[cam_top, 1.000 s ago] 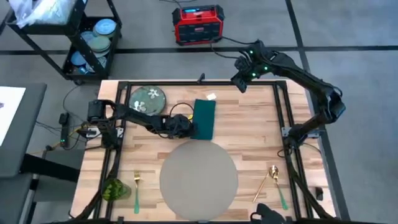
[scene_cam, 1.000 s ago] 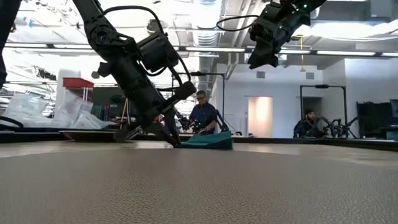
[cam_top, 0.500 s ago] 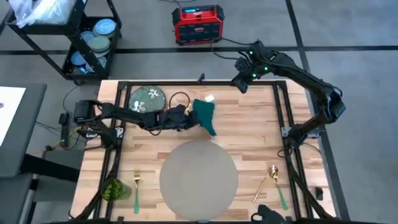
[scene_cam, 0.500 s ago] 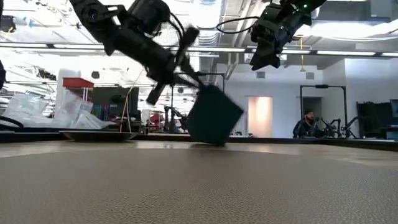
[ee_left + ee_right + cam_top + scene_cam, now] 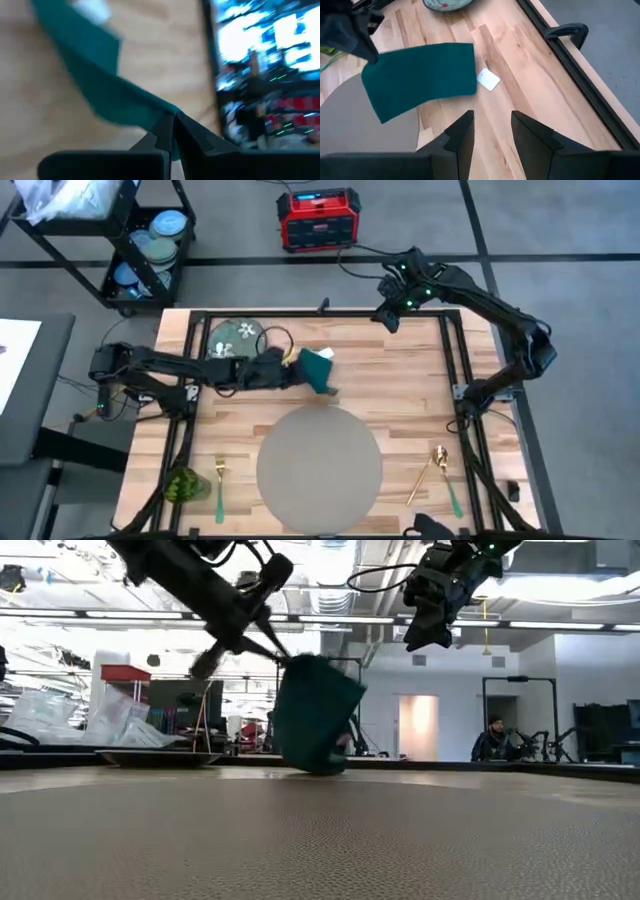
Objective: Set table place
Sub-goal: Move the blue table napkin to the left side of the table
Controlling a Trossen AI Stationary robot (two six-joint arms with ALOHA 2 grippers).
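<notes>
placemat [image 5: 320,456]: big grey round one at the near side of the table [image 5: 400,390], nothing on it. Fork [image 5: 219,480] to its left, gold spoon [image 5: 430,468] to its right.
left gripper [image 5: 296,363]: that's me, reaching over the middle of the table just past the mat, fingers pinched tight on one edge of the teal napkin [image 5: 320,370].
napkin: lifted, hanging off my fingers; low view shows it dangling with its bottom corner close to the wood, can't tell if it touches.
white tag [image 5: 488,79]: lying flat on the wood next to the napkin.
green floral plate [image 5: 237,337]: far left corner, behind my arm.
right gripper [image 5: 390,313]: parked up high over the far edge, fingers apart, holding nothing.
</notes>
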